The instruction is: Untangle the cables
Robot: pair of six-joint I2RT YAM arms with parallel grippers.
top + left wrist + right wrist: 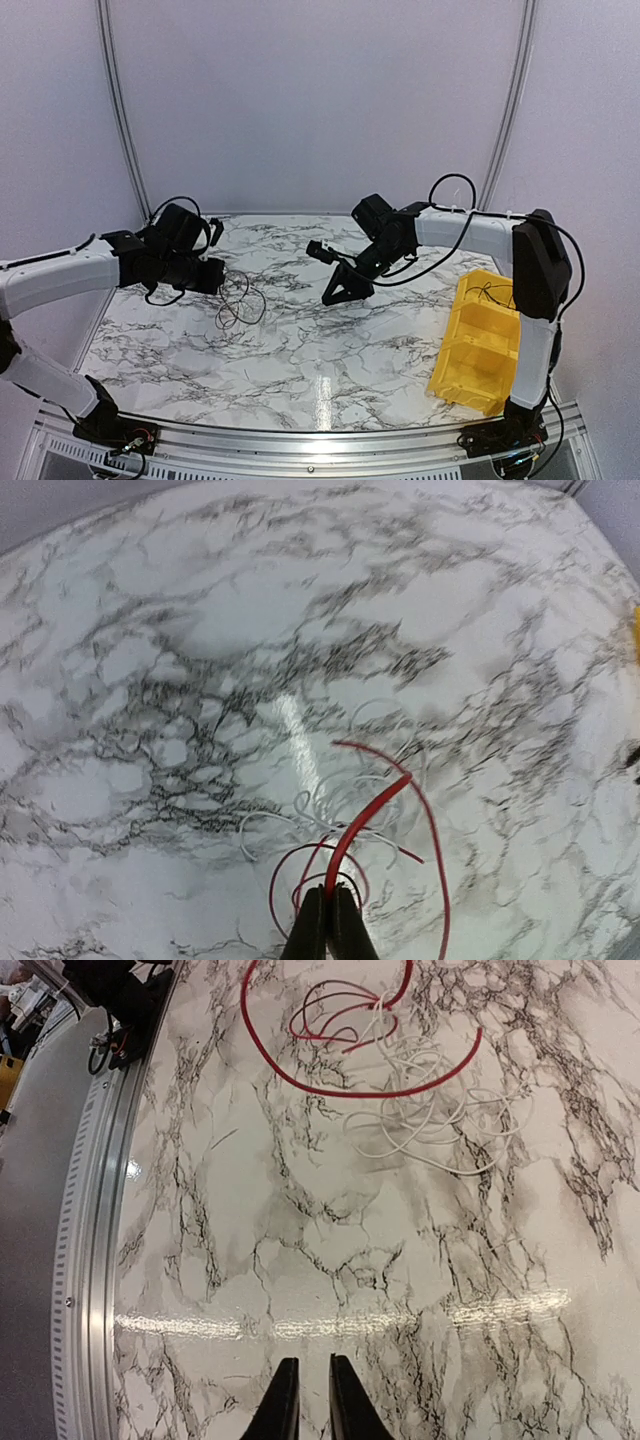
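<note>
The cables lie in one loose tangle left of the table's middle (240,300). The wrist views show them as a red cable (370,815) and a thin white cable (262,820) looped together. My left gripper (329,890) is shut on one end of the red cable, which rises from its tips; it sits at the left edge of the tangle (215,275). My right gripper (305,1362) hovers over bare marble with its jaws a little apart and nothing between them. It is well to the right of the tangle (335,290). Its view shows the red cable (380,1092) and white cable (430,1130) far ahead.
A yellow bin (480,340) stands at the right edge of the marble table (330,350), by the right arm's base. A metal rail (90,1210) runs along the table's near edge. White curtain walls close in the back and sides.
</note>
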